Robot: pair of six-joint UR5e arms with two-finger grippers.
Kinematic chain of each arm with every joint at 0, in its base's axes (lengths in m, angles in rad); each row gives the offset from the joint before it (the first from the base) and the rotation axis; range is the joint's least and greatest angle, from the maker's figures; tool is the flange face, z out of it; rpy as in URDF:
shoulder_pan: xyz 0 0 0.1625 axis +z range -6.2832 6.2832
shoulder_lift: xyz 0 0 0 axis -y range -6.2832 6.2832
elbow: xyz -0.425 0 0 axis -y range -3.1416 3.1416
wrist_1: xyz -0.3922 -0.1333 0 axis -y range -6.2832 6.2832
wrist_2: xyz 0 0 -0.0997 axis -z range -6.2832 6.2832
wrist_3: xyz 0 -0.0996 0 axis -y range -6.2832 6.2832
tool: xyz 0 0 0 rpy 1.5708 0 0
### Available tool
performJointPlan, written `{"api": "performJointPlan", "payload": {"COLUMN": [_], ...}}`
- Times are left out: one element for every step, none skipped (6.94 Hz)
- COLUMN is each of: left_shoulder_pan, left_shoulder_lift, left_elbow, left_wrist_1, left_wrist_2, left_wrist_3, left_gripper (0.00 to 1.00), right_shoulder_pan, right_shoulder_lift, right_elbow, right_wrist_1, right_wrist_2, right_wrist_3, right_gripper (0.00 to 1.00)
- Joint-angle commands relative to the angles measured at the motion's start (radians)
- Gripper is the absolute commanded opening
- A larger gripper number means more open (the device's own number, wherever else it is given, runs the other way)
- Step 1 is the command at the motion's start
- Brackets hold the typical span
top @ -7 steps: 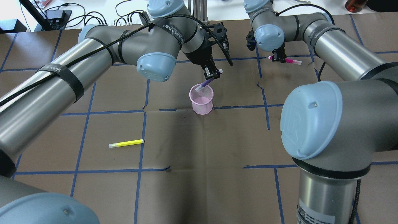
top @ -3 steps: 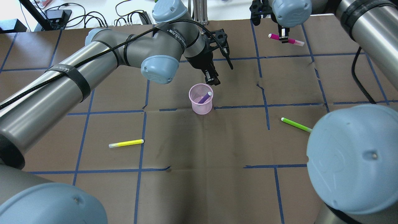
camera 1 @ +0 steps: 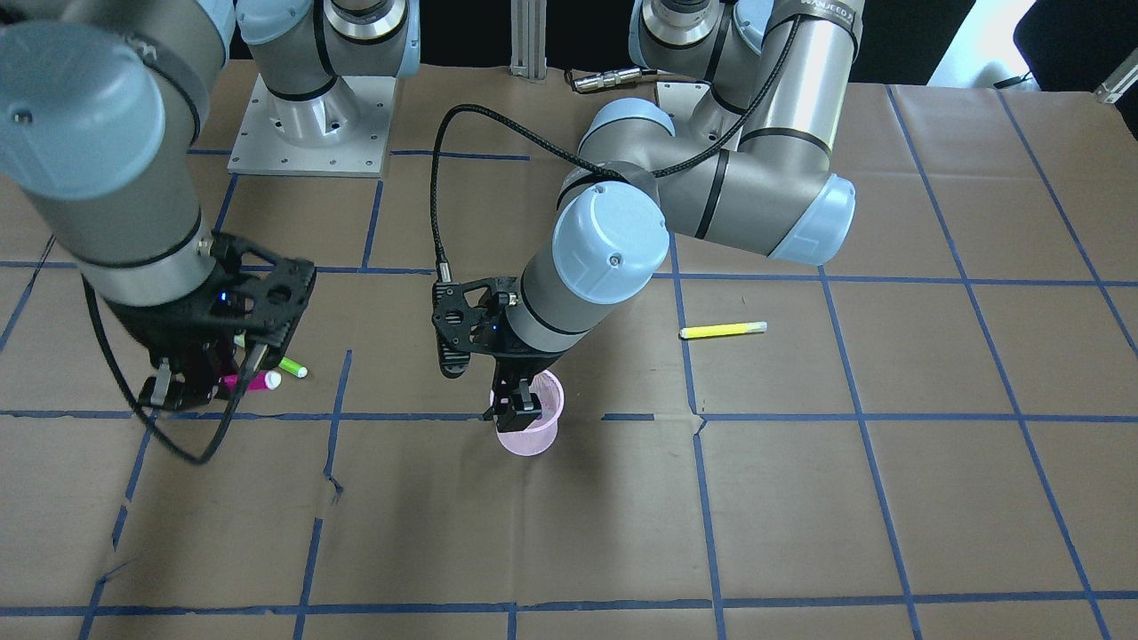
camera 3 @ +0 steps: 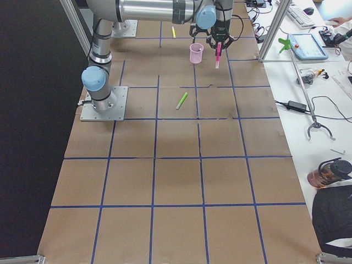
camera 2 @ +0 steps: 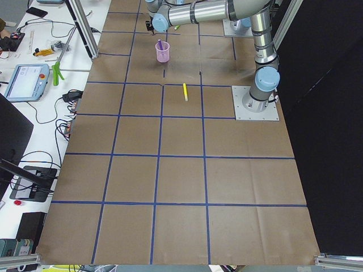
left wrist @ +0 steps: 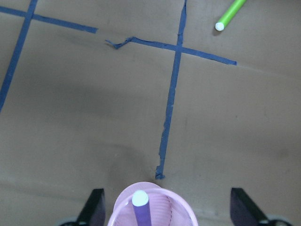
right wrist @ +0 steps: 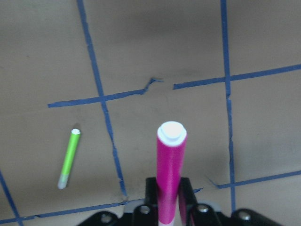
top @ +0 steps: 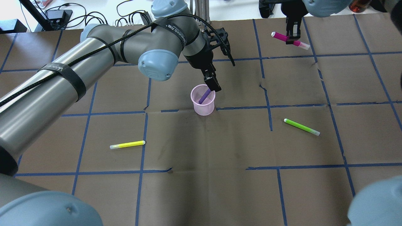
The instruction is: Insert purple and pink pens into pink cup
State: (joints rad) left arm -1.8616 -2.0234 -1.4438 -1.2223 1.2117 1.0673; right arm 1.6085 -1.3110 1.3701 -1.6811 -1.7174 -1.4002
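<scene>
- The pink mesh cup (top: 203, 105) stands upright near the middle of the paper-covered table (top: 201, 175), beside a blue tape line.
- The purple pen (top: 204, 96) leans inside the cup, white-tipped end up.
- The left gripper (top: 214, 84) hangs just above the cup's far rim. In the left wrist view its fingers (left wrist: 96, 209) are spread wide on either side of the cup, gripping nothing.
- The right gripper (right wrist: 169, 190) is raised over the table's far right part, well apart from the cup. Its jaws are clamped on the pink pen (top: 281, 37), which is held roughly level.
- A green pen (top: 301, 126) lies flat to the cup's right and a yellow pen (top: 127, 144) to its left, both untouched.
</scene>
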Motion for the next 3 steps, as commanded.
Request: {"api": "performJointPlan", "payload": {"left_shoulder_pan": [0.046,0.080,0.087], "left_shoulder_lift": [0.082,0.147,0.211], "left_elbow": [0.017,0.019,0.017], "left_wrist_1": [-0.189,-0.288,-0.378], "left_wrist_2": [0.003,0.044,0.140], "left_wrist_3": [-0.018,-0.021,-0.096], "left_gripper": [0.98,0.98,0.98], "right_shoulder_pan": [-0.002,-0.002,-0.001], "right_shoulder_lift": [-0.252,-0.307,-0.307], "right_elbow": [0.271,0.381,0.400], "right_wrist_1": [-0.064,-0.177,-0.237], "right_wrist_2": [0.077,0.094,0.099], "right_wrist_3": [-0.019,-0.028,-0.049], "right_gripper": [0.05,0.04,0.04]}}
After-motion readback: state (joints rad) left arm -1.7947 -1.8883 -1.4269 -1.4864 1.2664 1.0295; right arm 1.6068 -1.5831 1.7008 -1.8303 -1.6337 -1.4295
